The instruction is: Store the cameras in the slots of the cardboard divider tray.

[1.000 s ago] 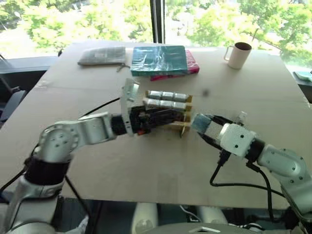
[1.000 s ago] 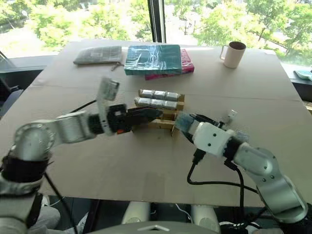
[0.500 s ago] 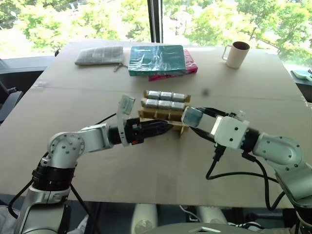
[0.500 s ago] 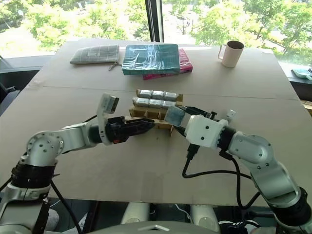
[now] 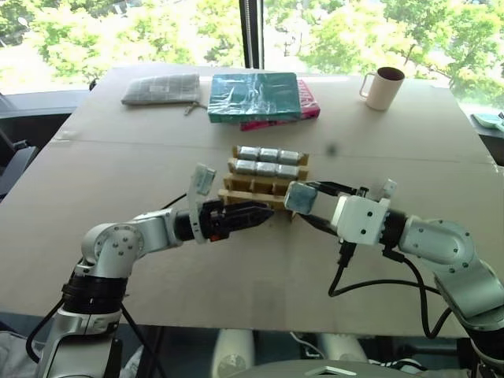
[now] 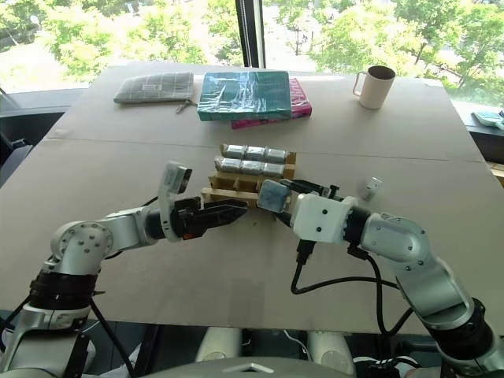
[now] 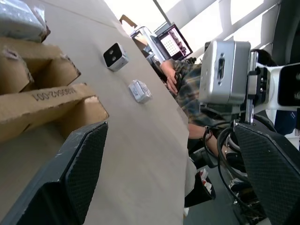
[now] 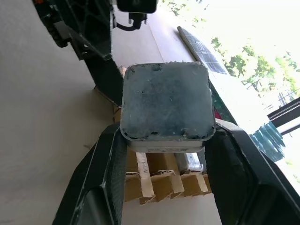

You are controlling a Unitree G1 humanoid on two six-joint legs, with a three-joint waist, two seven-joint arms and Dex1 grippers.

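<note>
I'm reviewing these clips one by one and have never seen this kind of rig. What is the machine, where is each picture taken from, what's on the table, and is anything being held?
It is a humanoid robot with two arms. Two pictures come from cameras in its head, looking down over the arms; the other two from cameras on each wrist. On the table lie a cardboard divider tray with cameras in its far slots, a teal wrapped book, a grey pouch and a beige mug. The right gripper holds one camera by the tray. The left gripper is open, holding nothing.
</note>
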